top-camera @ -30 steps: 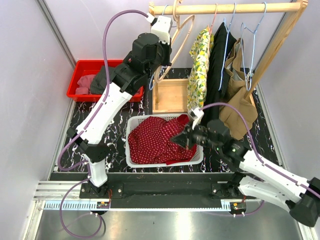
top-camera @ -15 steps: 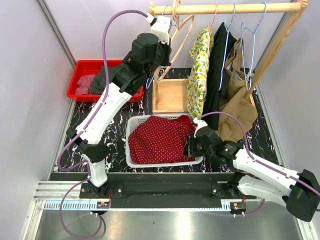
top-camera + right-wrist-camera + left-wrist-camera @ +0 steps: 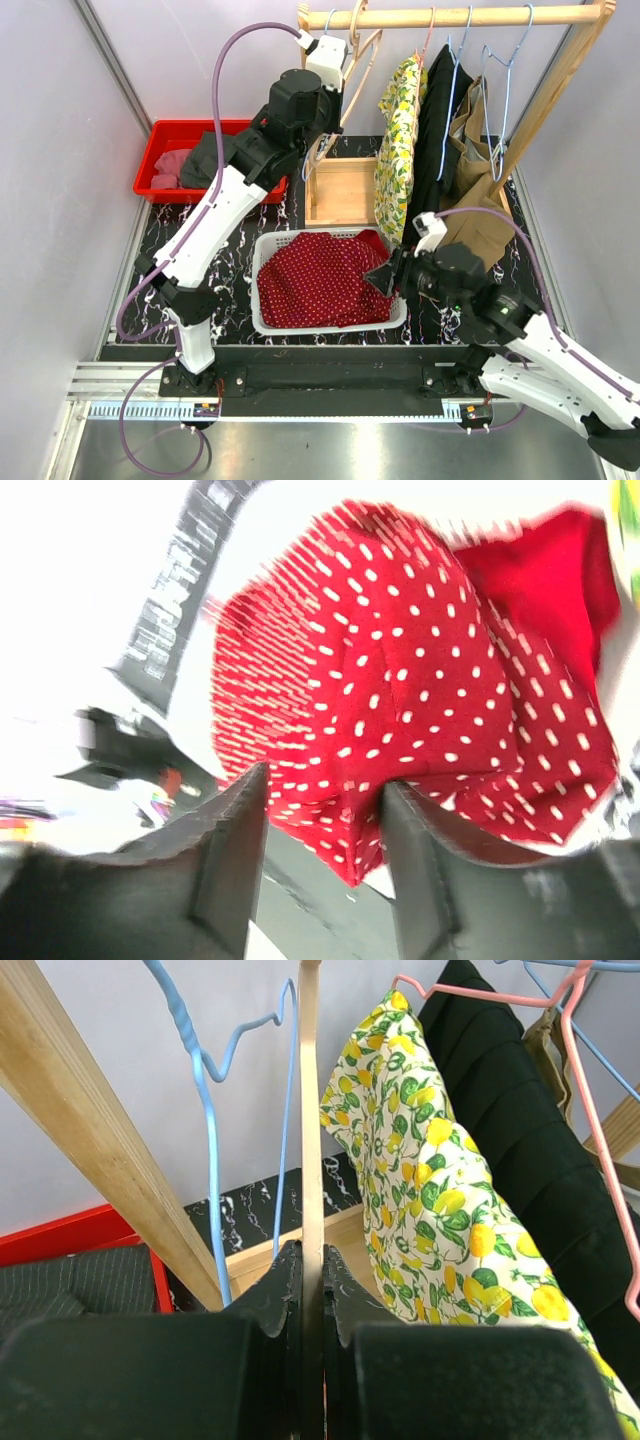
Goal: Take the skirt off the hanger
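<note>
The red skirt (image 3: pixel 320 280) with white dots lies bunched in the white basket (image 3: pixel 258 300), off the hanger. In the right wrist view the skirt (image 3: pixel 400 660) fills the area just beyond my right gripper (image 3: pixel 325 780). That right gripper (image 3: pixel 387 275) hovers open at the basket's right rim, with nothing between its fingers. Up at the rail, my left gripper (image 3: pixel 312 1260) is shut on the bare wooden hanger (image 3: pixel 310 1110). From above, the hanger (image 3: pixel 350 75) hangs at the rail's left end.
On the wooden rail (image 3: pixel 450 15) hang a lemon-print garment (image 3: pixel 400 130), a black one (image 3: pixel 440 120) and a tan one (image 3: pixel 475 200), plus blue wire hangers (image 3: pixel 205 1110). A red bin (image 3: pixel 160 150) of clothes sits at the back left. The rack's wooden base (image 3: pixel 340 190) lies behind the basket.
My right gripper opened and let go of the skirt, which settled into the basket. The right arm then drew back towards the basket's right rim. The left arm barely moved.
</note>
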Action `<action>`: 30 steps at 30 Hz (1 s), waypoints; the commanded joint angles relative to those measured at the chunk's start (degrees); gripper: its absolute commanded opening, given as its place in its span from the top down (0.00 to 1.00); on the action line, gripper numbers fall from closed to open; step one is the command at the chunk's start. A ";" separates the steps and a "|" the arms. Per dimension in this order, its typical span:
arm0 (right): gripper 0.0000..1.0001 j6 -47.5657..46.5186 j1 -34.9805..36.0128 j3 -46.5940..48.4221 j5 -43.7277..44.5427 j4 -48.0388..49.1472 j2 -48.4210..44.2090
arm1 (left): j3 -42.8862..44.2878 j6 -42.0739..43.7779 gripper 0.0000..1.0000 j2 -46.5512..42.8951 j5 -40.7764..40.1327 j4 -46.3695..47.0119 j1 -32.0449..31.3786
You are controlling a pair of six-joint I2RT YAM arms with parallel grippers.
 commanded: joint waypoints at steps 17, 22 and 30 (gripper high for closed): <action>0.28 -5.67 0.20 11.10 -2.54 9.04 1.89 | -3.83 1.35 0.28 -1.31 -2.73 1.76 0.53; 0.29 -4.97 0.20 6.36 -4.11 21.44 10.57 | -2.96 2.84 0.01 -4.30 -1.32 2.11 0.45; 0.40 -2.87 -0.07 -1.54 -1.05 35.95 25.78 | -2.78 4.96 0.01 -13.00 2.54 2.20 -1.66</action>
